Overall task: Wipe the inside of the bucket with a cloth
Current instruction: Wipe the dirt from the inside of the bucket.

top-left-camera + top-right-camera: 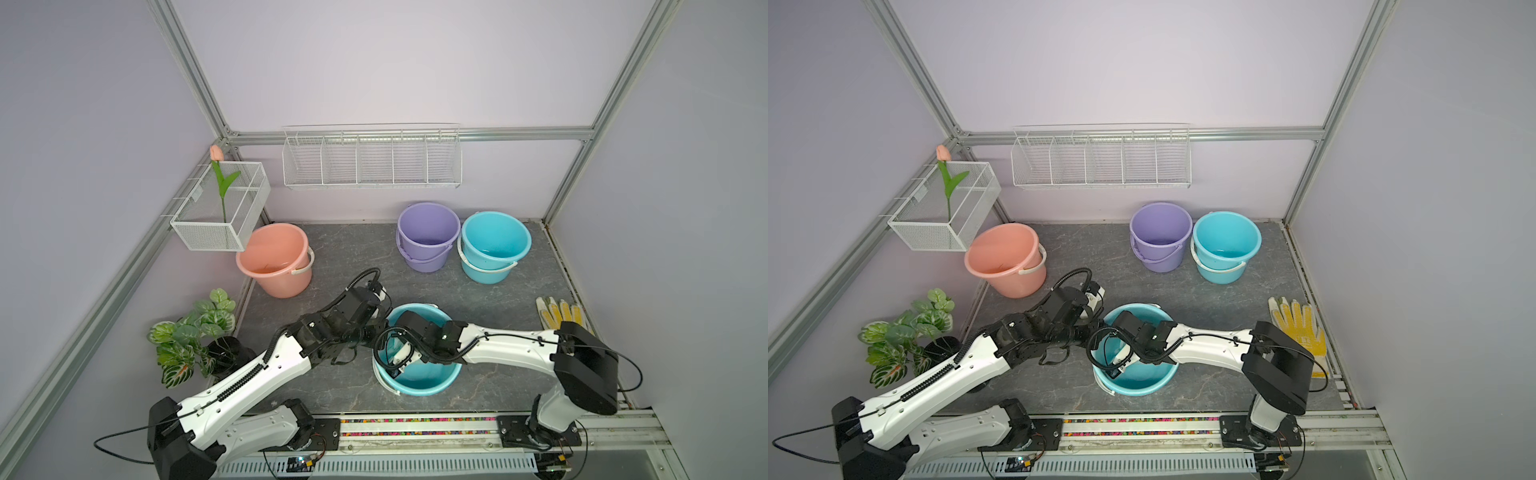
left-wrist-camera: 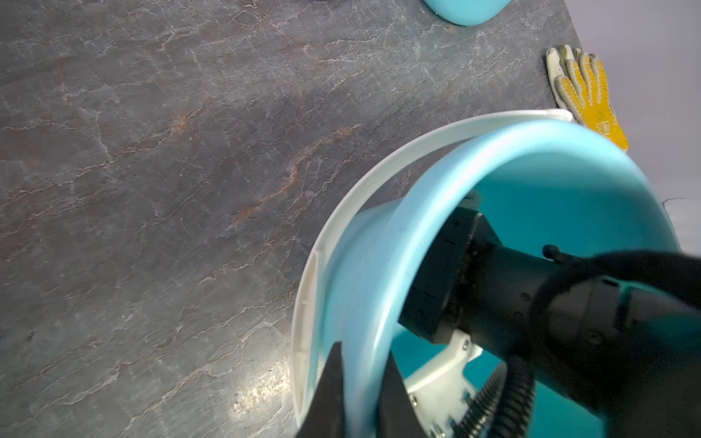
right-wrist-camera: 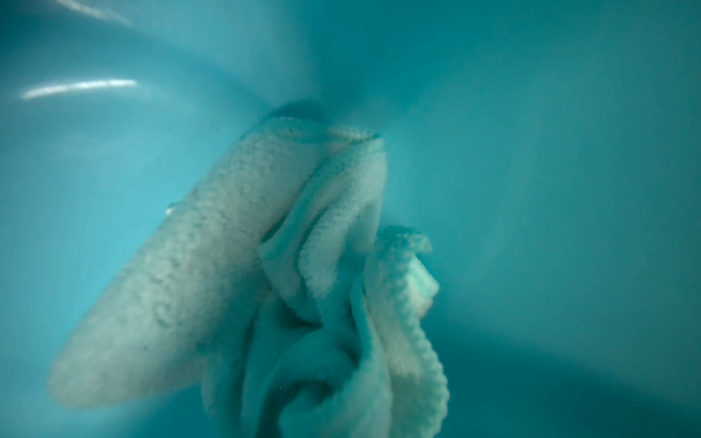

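While inside bucket [image 1: 417,388], cloth [image 3: 227,265] lengthwise toward its inner surface.

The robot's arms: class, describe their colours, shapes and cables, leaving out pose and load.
The left arm and right arm both have white tapered shells with bulky black joints. Black ribbed conduit runs along each, plus thin looping black cables. The left gripper's fingers are black, flat and tapered.

Pale mint terry cloth [image 3: 227,265], bunched in folds, inside the teal bucket [image 1: 419,387].
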Available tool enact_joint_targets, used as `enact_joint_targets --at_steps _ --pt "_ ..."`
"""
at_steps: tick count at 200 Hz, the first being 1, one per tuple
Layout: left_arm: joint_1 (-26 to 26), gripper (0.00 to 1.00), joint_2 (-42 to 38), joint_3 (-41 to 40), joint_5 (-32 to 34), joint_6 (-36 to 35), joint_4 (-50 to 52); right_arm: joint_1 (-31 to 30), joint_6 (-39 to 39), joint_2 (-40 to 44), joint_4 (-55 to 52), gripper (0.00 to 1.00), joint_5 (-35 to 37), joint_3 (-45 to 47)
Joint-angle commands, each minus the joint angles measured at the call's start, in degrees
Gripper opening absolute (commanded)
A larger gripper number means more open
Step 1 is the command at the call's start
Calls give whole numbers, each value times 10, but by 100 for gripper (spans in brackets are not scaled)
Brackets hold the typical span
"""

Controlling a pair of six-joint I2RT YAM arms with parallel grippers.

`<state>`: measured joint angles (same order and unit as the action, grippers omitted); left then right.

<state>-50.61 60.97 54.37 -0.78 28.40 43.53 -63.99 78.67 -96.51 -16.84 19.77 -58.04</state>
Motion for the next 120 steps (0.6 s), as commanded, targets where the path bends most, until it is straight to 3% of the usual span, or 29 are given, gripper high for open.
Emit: enact_joint_targets --at_steps 1,35,120 --pt "-4 0 -15 5 -13 1 -31 1 -41 -47 19 7 -50 20" --pt "-3 0 -21 0 -5 10 -32 3 -64 -25 28 7 -60 34" --pt "-3 0 -22 -1 10 27 -30 1 -49 206 -80 7 0 -9"
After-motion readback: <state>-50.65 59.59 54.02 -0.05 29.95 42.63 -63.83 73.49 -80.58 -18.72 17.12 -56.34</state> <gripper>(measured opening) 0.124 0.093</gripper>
